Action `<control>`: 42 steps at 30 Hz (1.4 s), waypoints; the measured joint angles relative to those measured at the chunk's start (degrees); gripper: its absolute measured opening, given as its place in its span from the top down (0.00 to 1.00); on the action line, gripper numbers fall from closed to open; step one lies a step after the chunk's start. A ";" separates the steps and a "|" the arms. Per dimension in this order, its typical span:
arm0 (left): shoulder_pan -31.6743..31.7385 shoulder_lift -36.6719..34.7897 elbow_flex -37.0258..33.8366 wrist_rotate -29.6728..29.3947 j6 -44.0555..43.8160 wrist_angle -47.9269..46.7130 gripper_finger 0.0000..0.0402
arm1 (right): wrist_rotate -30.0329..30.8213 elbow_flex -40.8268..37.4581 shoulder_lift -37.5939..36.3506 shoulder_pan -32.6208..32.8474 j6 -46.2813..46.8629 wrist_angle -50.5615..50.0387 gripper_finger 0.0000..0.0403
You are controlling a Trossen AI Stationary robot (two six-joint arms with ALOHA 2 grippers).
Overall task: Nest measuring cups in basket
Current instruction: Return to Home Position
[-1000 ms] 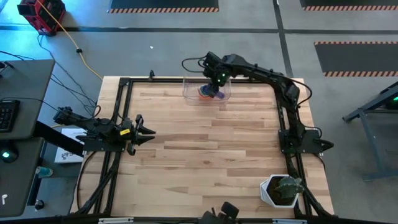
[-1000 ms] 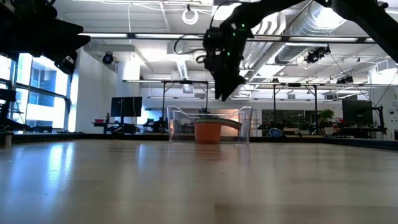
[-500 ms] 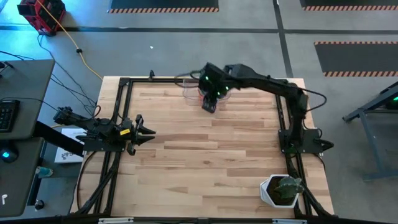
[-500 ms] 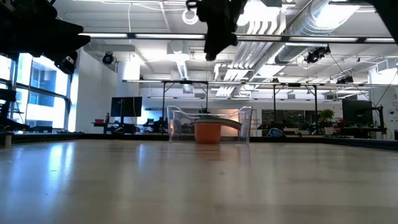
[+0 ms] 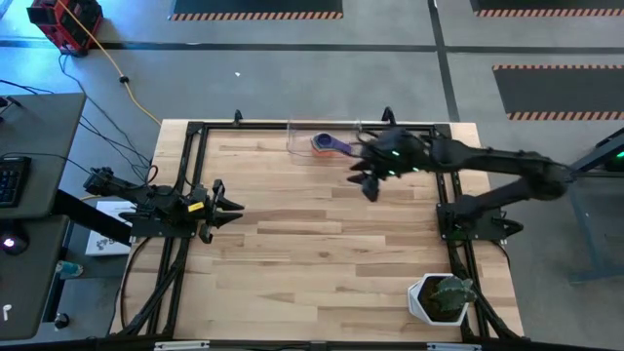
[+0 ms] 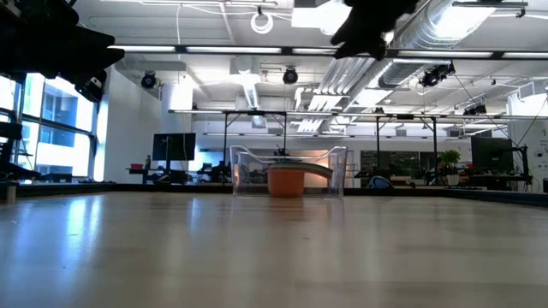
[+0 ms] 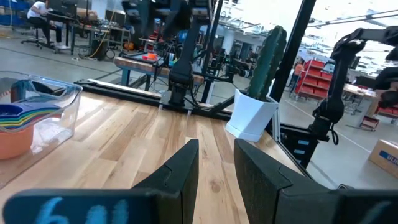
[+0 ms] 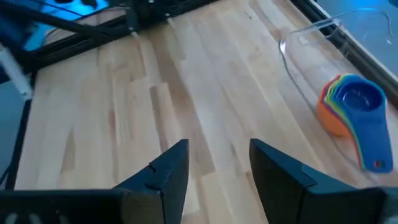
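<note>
nested measuring cups [image 5: 323,143] in basket [image 5: 298,148] (right gripper [image 8: 217,152] aloft)

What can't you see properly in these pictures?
- Cup count: high view, the top cup covers those nested beneath.
- Low view: only the orange cup shows through the basket.
- Left wrist view: the picture's edge cuts the stack.
- Right pincer: low view, just a dark shape cut by the top edge.

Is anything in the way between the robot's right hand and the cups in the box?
Nothing visible does. The right gripper is open above the table, beside the basket. The cups sit stacked inside it, uncovered. The left gripper waits at the table's left edge.
</note>
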 joint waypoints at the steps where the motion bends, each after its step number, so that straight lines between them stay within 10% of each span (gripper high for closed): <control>1: -0.01 -0.02 0.00 0.01 0.00 0.02 0.77 | 0.13 -2.94 -2.74 0.22 -0.06 1.46 0.61; 17: 0.00 -0.02 0.00 0.01 0.00 0.01 0.77 | -6.61 -39.32 -40.03 0.75 5.49 17.63 0.61; 42: 0.01 -0.01 0.00 0.00 0.00 0.00 0.77 | -1.53 -60.60 -70.98 0.68 10.00 25.86 0.61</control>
